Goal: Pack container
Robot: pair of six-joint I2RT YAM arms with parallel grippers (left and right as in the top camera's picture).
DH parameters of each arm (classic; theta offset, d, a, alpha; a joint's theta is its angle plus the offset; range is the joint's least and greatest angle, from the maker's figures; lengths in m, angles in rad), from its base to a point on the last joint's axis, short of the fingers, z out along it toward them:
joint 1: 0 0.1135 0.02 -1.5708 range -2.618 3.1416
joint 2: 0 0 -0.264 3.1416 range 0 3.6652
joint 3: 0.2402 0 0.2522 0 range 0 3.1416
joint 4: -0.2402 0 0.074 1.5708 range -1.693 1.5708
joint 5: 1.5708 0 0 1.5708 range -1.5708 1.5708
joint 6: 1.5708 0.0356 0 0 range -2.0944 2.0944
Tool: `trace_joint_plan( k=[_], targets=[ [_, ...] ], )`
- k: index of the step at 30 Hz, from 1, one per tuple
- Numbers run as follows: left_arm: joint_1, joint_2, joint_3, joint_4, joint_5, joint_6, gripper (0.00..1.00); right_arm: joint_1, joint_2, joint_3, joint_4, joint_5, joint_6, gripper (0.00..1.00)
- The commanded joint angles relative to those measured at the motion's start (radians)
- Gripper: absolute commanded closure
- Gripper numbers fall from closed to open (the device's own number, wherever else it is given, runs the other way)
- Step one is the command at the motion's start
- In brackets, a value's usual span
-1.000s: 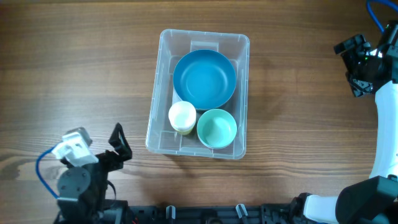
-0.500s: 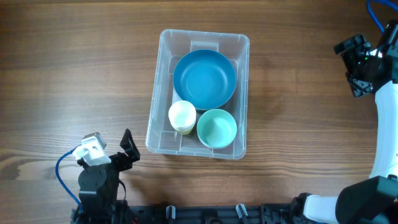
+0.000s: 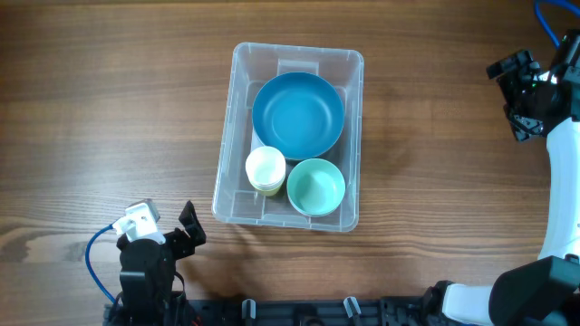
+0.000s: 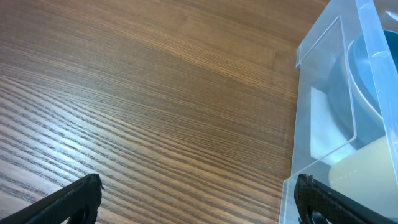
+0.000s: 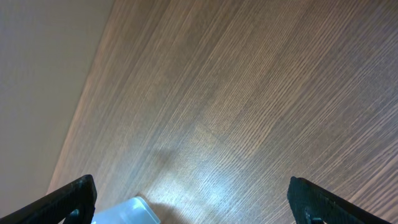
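Observation:
The clear rectangular container [image 3: 237, 136] stands mid-table. Inside it are a large blue bowl [image 3: 297, 115], a small mint-green bowl [image 3: 316, 186] and a white cup [image 3: 265, 169]. My left gripper [image 3: 188, 228] is open and empty at the front left, just left of the container's near corner. In the left wrist view its fingertips [image 4: 198, 198] frame bare wood, with the container wall [image 4: 323, 106] at the right. My right gripper [image 3: 515, 95] is open and empty at the far right edge. The right wrist view [image 5: 193, 200] shows wood and a container corner [image 5: 127, 211].
The wooden table [image 3: 109, 109] spreads on both sides of the container. The table's far edge [image 5: 81, 99] shows in the right wrist view against a plain wall. The left arm's base with a blue cable [image 3: 95, 263] sits at the front left.
My left arm has drawn back toward the front edge and shifted right, its gripper ending nearer the container's front-left corner. The right arm and the container's contents have not moved.

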Motion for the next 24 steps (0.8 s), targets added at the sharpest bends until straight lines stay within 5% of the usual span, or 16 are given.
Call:
trace_joint_plan(
  k=[1, 13, 17, 24],
  targets=[
    [0.006, -0.011, -0.006, -0.002, 0.012, -0.002, 0.0, 0.003, 0.011, 0.01, 0.002, -0.005, 0.013, 0.0],
    [0.006, -0.011, -0.006, -0.002, 0.012, -0.002, 0.0, 0.031, -0.092, -0.054, 0.01, -0.005, 0.013, 0.0],
    [0.006, -0.011, -0.006, -0.002, 0.012, -0.002, 0.0, 0.105, -0.261, -0.161, 0.022, -0.005, 0.014, 0.0],
    [0.006, -0.011, -0.006, -0.002, 0.012, -0.002, 0.0, 0.262, -0.763, -0.607, 0.29, 0.206, 0.009, 0.0]
  ],
)
